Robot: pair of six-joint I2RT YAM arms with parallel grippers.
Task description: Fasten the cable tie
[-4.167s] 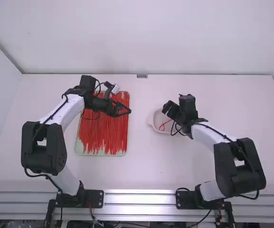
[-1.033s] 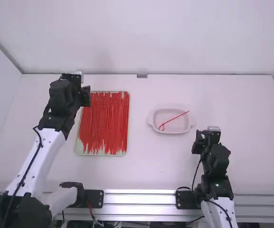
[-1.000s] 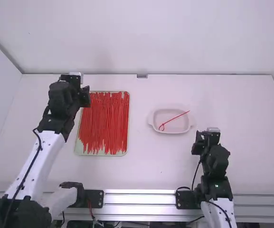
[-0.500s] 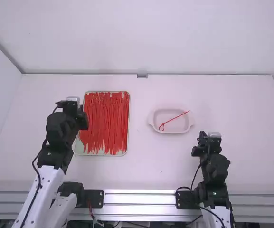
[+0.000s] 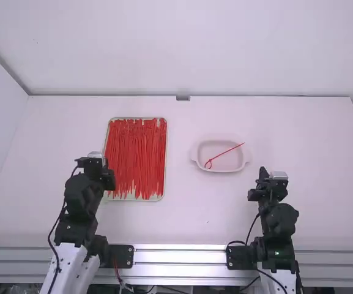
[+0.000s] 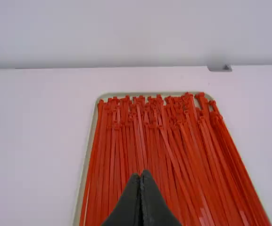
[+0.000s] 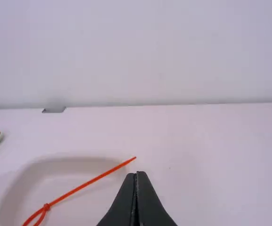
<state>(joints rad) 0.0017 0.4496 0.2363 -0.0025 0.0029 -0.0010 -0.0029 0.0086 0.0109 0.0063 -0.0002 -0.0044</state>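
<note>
Left wrist view: the left fingers (image 6: 133,203), pressed together and empty, point at the tray (image 6: 86,157) of loose red ties (image 6: 173,141) left of the dish (image 5: 240,166). The right fingers (image 7: 142,200), closed on nothing, sit on the dish's camera side. The looped cable tie (image 7: 79,188) lies inside the dish on the bench (image 5: 298,122).

The cable ties (image 5: 134,158) look like smooth red plastic; the white dish (image 5: 232,163) and the bench (image 5: 298,135) are matt and smooth.
</note>
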